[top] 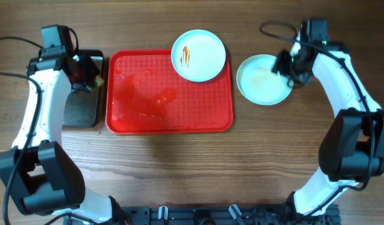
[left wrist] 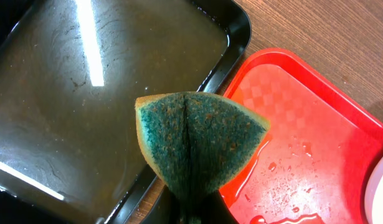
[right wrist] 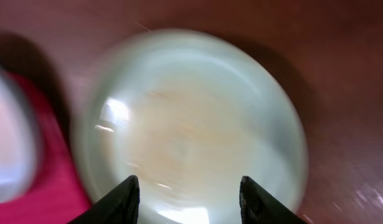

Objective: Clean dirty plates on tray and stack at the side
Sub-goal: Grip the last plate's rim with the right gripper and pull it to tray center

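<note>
At the left end of the worktop [top: 179, 175], a sponge hangs over the black pan while two plates wait further right.

The left jaws are pressed onto a folded green-and-yellow sponge [left wrist: 197, 143], pinching it above the water-filled black pan [left wrist: 85, 93], which sits just beside the red tray [top: 170, 119]; the tray's wet floor carries a reddish film. One plate [top: 198, 55] sits at the tray's far right corner, overhanging the edge, with orange-red streaks on it. A second plate [top: 263, 79] lies off the tray on the wood and shows only a faint tan smear. The right jaws hover spread over its right edge, holding nothing. No third plate is visible. The plates look stiff, smooth and probably slick when wet, perhaps breakable, so the raised rim seems the best place to take hold.
</note>
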`<action>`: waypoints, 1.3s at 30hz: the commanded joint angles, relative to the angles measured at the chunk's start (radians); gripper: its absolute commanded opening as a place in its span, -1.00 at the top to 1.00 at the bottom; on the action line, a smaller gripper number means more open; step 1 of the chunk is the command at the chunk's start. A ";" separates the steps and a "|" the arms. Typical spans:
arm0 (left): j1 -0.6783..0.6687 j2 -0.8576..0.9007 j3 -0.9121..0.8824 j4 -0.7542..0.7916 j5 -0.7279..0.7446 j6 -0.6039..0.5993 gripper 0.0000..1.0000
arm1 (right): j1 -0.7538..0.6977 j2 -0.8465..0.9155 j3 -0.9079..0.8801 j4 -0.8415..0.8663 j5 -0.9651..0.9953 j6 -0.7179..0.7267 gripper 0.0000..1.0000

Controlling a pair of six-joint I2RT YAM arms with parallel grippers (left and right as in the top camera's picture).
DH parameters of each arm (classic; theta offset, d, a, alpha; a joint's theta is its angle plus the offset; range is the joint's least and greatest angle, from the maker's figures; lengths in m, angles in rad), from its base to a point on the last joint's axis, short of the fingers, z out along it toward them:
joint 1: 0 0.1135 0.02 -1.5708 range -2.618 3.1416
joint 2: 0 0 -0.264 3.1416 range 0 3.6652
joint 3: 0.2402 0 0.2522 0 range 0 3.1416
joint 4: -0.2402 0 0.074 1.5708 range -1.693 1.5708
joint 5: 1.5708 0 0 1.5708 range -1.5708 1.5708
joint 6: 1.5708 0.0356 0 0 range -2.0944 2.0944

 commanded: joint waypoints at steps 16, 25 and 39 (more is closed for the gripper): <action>0.003 0.005 -0.006 0.002 -0.013 0.012 0.92 | 0.355 0.275 0.079 0.262 0.060 0.389 0.48; 0.003 0.005 -0.006 0.003 -0.011 0.012 0.92 | 0.426 0.289 0.079 0.163 -0.172 0.348 0.91; 0.003 0.018 -0.006 0.003 -0.009 0.012 0.92 | 0.477 0.277 0.290 0.055 -0.079 -0.246 -0.09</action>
